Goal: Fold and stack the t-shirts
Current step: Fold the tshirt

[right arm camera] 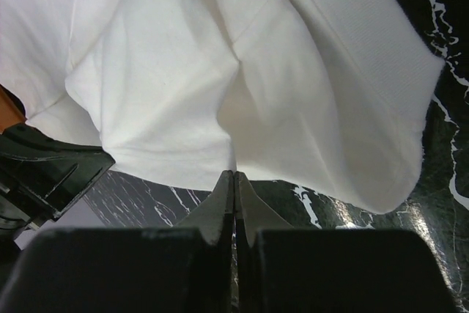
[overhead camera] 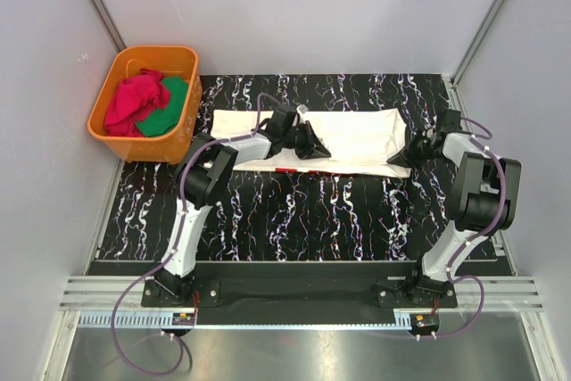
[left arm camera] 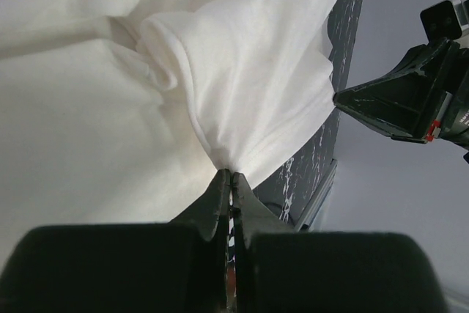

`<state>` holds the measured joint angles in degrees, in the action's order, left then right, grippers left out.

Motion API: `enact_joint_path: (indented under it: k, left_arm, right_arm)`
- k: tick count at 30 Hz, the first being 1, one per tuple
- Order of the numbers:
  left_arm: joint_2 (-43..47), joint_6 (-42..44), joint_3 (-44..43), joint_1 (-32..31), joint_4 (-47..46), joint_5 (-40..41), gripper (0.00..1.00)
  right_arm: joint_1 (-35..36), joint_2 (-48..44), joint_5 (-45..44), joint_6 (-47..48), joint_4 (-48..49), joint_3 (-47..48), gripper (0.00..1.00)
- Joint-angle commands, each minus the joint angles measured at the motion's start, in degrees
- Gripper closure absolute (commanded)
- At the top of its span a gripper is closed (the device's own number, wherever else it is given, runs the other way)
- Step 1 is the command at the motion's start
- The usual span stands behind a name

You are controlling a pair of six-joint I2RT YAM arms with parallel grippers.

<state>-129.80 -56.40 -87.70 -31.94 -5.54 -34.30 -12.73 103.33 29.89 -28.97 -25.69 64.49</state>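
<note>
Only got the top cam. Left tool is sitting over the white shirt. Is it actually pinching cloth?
Observer: Yes. The left wrist view shows the left tool shut on a bunched fold of the white shirt.
Operator: And the right one?
Observer: The right tool is shut as well. It has the hem pinched between its tips, and the cloth creases toward them.

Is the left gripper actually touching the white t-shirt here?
Touching. In the left wrist view, the left gripper is shut on a bunched fold of the white t-shirt.
</note>
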Motion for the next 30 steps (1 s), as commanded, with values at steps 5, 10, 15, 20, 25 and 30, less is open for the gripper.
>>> enact_joint_path:
  k: [5,10,15,20,25,30]
  left_arm:
    - [2.27,2.87,-0.36,-0.40,3.51,-1.82,0.88]
    - [4.81,11.03,-2.82,-0.57,14.40,5.89,0.53]
    - [8.68,17.55,-6.50,-0.93,16.36,14.79,0.51]
    - [4.48,15.80,-9.85,-1.28,6.71,8.57,0.68]
    - [-6.05,7.90,-15.47,-1.45,-4.73,3.37,0.76]
    - [-11.87,7.36,-21.45,-0.31,-0.97,5.91,0.77]
  right_arm:
    - [-0.01,-3.40,-3.78,3.22,-1.11,-0.41,0.98]
    - [-0.10,-3.75,-8.61,5.76,-2.26,0.63,0.65]
    - [-0.10,-3.58,-9.51,4.01,3.19,4.32,0.53]
    - [0.51,0.81,1.65,-2.66,17.41,4.59,0.54]
    - [2.10,9.33,10.95,-12.84,34.94,5.04,0.75]
    - [2.36,18.47,12.21,-21.29,44.67,5.56,0.81]
